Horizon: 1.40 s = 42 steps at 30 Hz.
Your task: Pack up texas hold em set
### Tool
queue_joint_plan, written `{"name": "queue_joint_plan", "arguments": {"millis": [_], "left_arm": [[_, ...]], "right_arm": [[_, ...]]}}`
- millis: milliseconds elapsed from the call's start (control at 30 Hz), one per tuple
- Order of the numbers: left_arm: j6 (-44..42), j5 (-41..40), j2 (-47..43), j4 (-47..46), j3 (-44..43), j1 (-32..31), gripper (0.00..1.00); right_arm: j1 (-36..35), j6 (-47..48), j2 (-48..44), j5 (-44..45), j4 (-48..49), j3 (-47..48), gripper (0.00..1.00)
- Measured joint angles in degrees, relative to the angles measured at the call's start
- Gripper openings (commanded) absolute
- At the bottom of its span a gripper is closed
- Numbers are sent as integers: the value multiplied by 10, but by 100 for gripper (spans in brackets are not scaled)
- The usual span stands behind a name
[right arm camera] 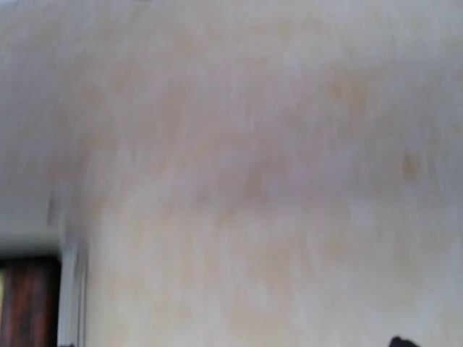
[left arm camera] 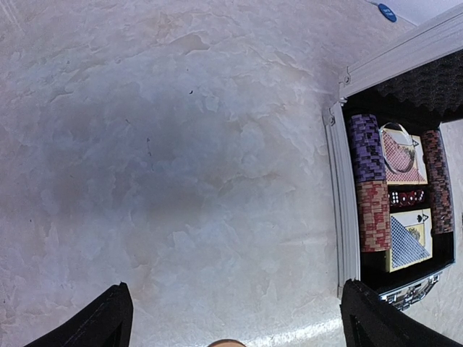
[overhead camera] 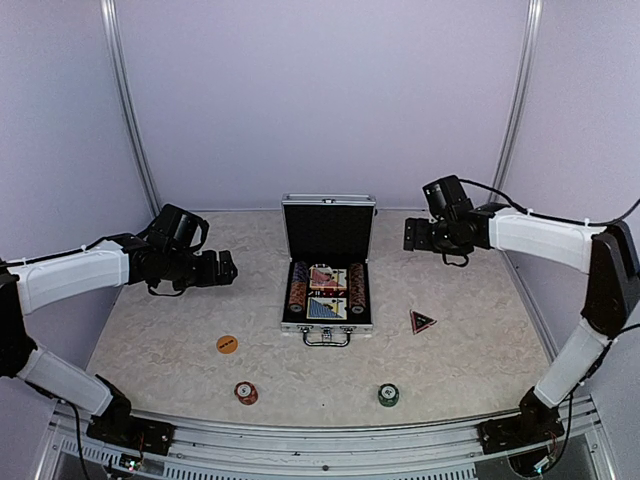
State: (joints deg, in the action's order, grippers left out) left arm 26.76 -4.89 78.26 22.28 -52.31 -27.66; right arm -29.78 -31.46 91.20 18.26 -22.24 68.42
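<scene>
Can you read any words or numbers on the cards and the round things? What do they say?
No words or numbers can be read anywhere.
Blue card deck: a black spade sign near its corner, a letter A legible.
Orange disc: dark print, too small to read.
Triangle marker: markings too small to read.

One case (overhead camera: pixel 328 232), open. Inside it are two card decks, a red deck (overhead camera: pixel 327 278) and a blue deck (overhead camera: pixel 327 307). There also seem to be three chip rows: a purple row (left arm camera: pixel 365 148), a red row (left arm camera: pixel 372 215) and a dark row (left arm camera: pixel 438 181). In front of the case are two loose chip stacks, a red stack (overhead camera: pixel 246 392) and a green stack (overhead camera: pixel 388 395). One orange disc (overhead camera: pixel 227 344) lies left of the case and one triangle marker (overhead camera: pixel 423 321) right of it.
</scene>
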Motion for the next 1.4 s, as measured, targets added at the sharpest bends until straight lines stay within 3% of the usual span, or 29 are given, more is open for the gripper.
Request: {"name": "queue_joint_plan", "arguments": {"millis": [200, 433, 533, 867, 1267, 1400], "left_arm": [[0, -1, 0, 0, 0, 0, 99], [0, -6, 0, -3, 0, 0, 99], [0, -12, 0, -3, 0, 0, 99], [0, -31, 0, 2, 0, 0, 99], [0, -45, 24, 27, -15, 0, 99], [-1, -47, 27, 41, -31, 0, 99]], "right_arm": [[57, 51, 195, -34, 43, 186, 90], [106, 110, 453, -99, 40, 524, 84], [121, 127, 526, -127, 45, 612, 83], [134, 242, 645, -142, 112, 684, 92], [127, 395, 676, -130, 224, 715, 97], [119, 494, 676, -115, 262, 709, 99]]}}
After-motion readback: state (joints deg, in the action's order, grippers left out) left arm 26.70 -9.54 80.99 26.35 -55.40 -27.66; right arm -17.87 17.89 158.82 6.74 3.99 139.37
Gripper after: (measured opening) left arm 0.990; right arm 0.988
